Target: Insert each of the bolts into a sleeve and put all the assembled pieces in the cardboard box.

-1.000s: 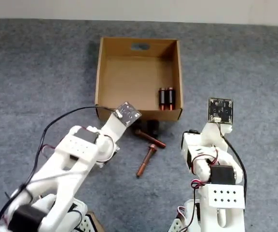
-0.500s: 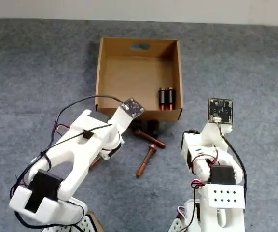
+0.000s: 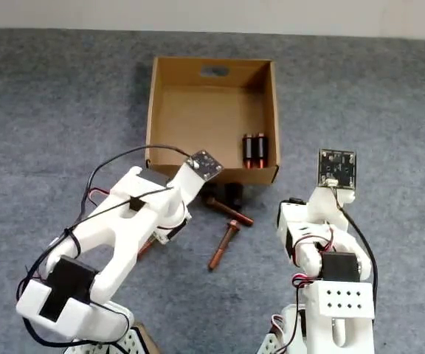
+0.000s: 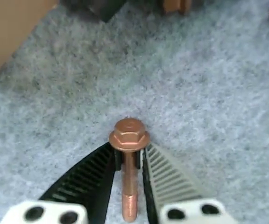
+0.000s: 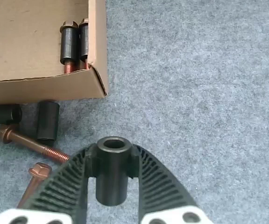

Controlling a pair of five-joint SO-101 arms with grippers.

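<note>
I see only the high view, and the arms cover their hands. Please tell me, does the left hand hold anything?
Observer: Yes. The left hand is shut on a copper bolt, just under its head.
Operator: And the other one?
Observer: The right hand is shut on a black sleeve, open end outward.
Operator: Are the finished pieces complete?
Observer: In the cardboard box, both pieces show a bolt head at one end and thread at the other.

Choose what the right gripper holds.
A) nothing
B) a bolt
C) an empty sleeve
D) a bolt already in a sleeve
C: in the right wrist view, the right gripper is shut on a black sleeve whose open bore has no bolt in it.
</note>
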